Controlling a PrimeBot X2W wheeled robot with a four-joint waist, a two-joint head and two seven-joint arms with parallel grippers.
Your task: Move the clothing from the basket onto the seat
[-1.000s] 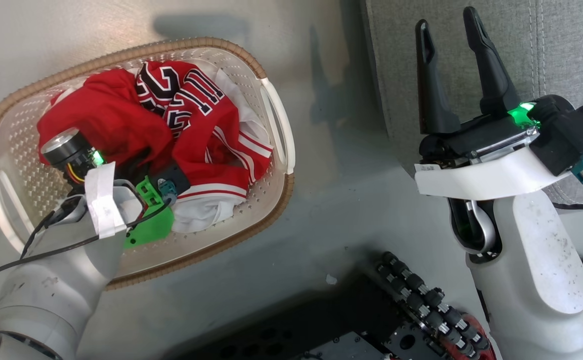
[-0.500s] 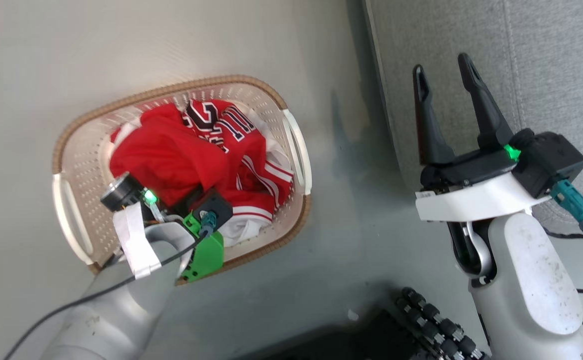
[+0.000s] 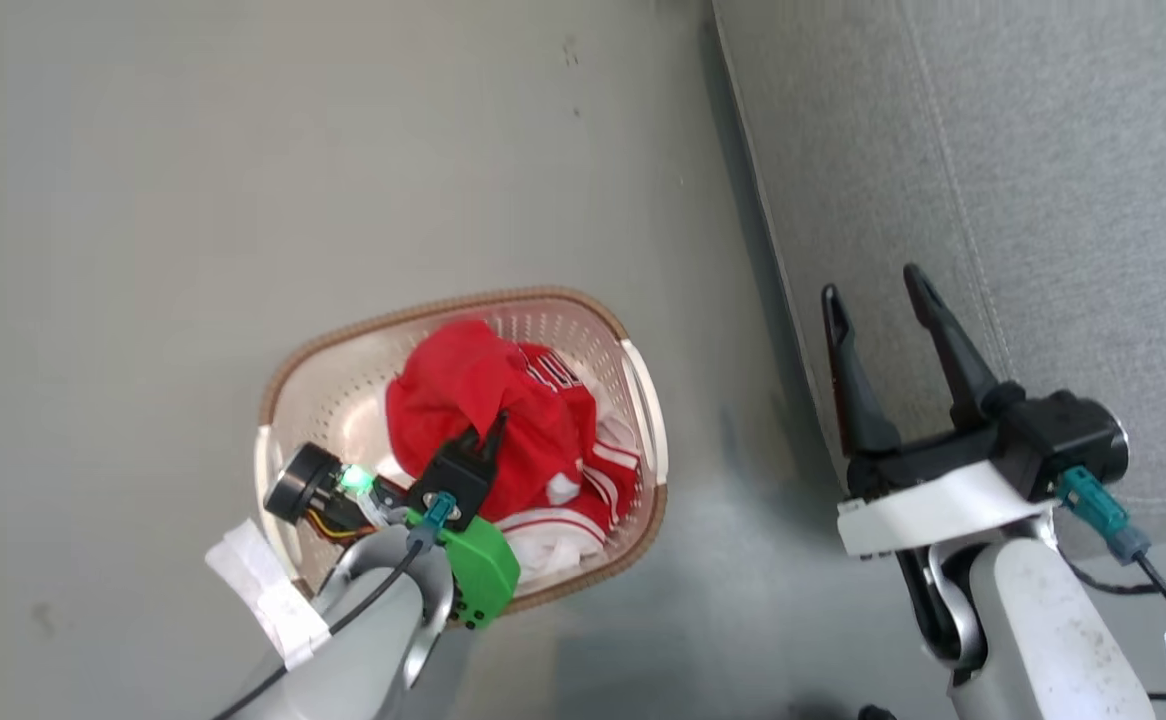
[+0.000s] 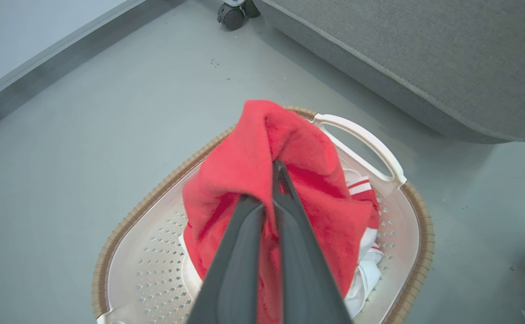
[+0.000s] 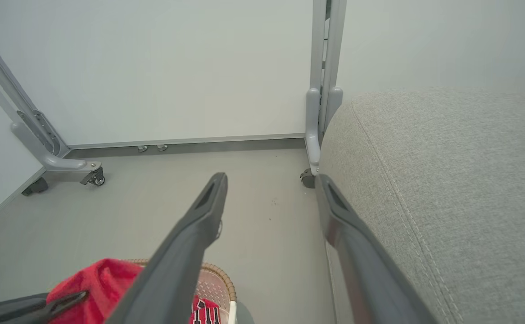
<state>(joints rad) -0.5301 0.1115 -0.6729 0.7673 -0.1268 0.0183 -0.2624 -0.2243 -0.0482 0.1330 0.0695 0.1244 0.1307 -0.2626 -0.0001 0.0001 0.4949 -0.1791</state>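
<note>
Cloth has come up: my left gripper (image 4: 266,186), clamped on the plain red garment (image 4: 244,148), has peaked it above the basket (image 4: 366,140), with the jersey (image 3: 553,372) left inside. My right gripper (image 3: 871,282) hangs spread and empty beside the seat (image 3: 1043,200), so the carry across should follow.

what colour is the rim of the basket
Brown, woven-look. The rim of the basket shows best in the left wrist view.

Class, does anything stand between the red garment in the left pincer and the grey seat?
Only the open right pincer, hovering at the edge of the seat. Otherwise bare floor separates basket and seat.
</note>
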